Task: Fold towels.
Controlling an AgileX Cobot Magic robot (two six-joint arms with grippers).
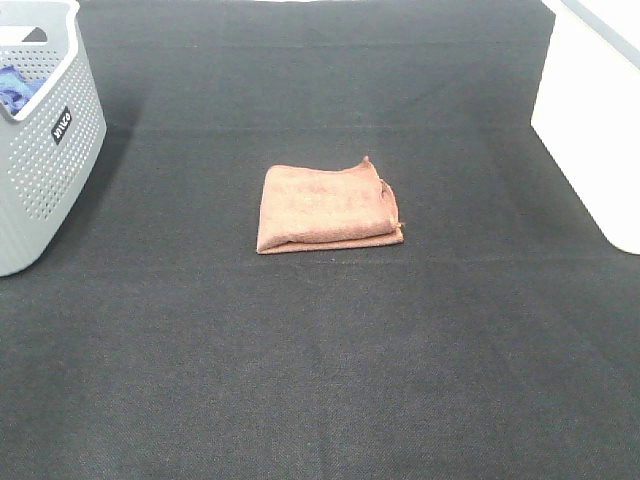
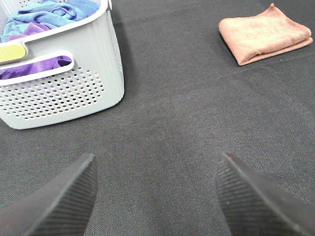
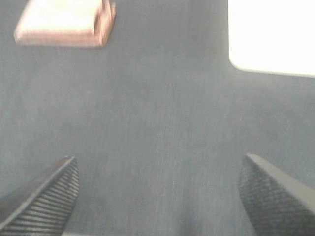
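Observation:
The reddish-brown towel (image 1: pixel 327 207) lies folded into a small rectangle in the middle of the black cloth-covered table. It also shows in the left wrist view (image 2: pixel 266 33) and, blurred, in the right wrist view (image 3: pixel 65 23). Neither arm shows in the exterior view. My left gripper (image 2: pixel 157 196) is open and empty above bare table, well short of the towel. My right gripper (image 3: pixel 157 194) is open and empty, also well away from the towel.
A grey perforated basket (image 1: pixel 55 150) stands at the far left, holding blue and purple cloths (image 2: pixel 47 14). A white container (image 1: pixel 590 110) stands at the far right and shows in the right wrist view (image 3: pixel 270 34).

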